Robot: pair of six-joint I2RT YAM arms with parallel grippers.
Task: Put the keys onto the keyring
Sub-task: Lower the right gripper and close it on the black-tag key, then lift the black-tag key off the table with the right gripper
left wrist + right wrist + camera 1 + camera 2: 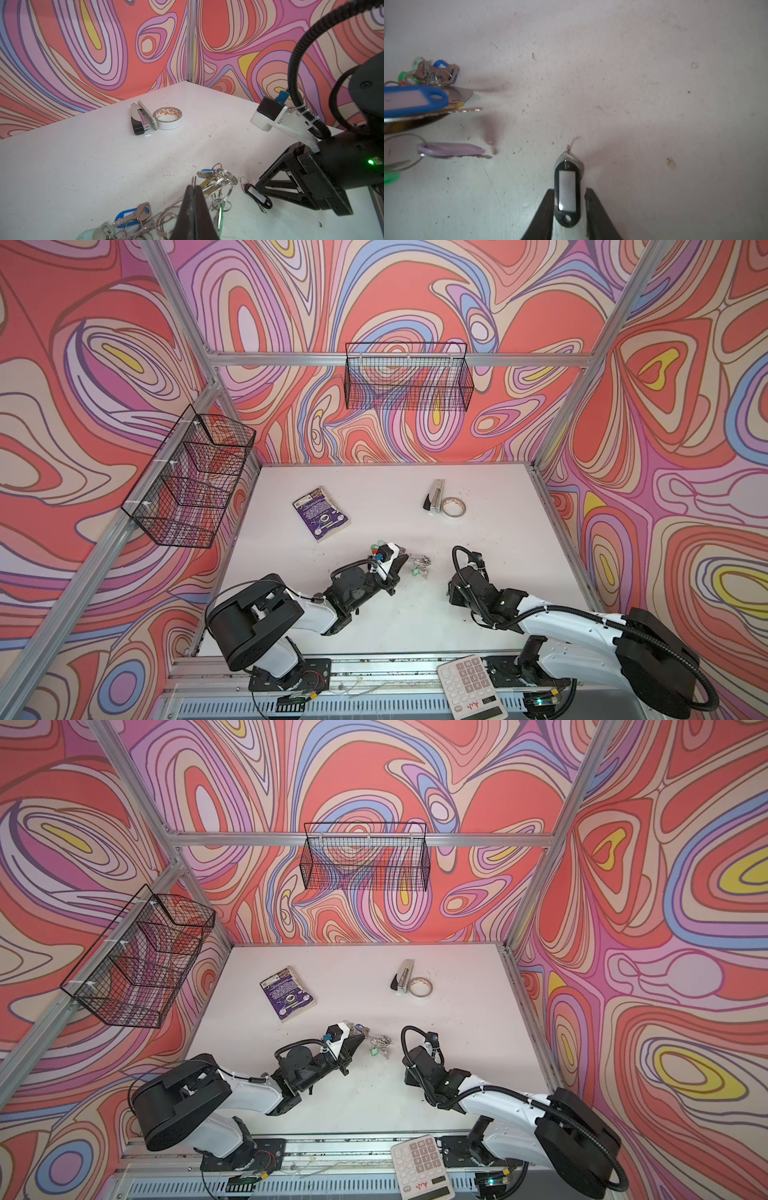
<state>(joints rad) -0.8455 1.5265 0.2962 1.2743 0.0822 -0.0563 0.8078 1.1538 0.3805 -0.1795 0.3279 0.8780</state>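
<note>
The keys (566,195) are one small silver key, mostly hidden under a black-rimmed oblong tag whose white label window is blank (no writing at all). They lie flat on the table (374,497), near the keyring (464,94) but apart from it, on the right arm's side. The right gripper (569,190) straddles the tag with its jaws parted, one finger close against the rim and the other clear of it, gripping nothing. The left gripper (194,187) is pinched tight on the thin edge of the keyring, a grey metal plate hung with rings and blue, green and lilac tags, also unlabelled. The table is white, scuffed and speckled with grit. Beyond the keyring, towards the back wall, a tape roll (169,123) with orange print inside its core, too small to read, touches a stapler (141,118). A purple book (322,514) lies well to their left, its print unreadable. The walls (415,290) swirl in coral, lilac, blue and yellow.
</note>
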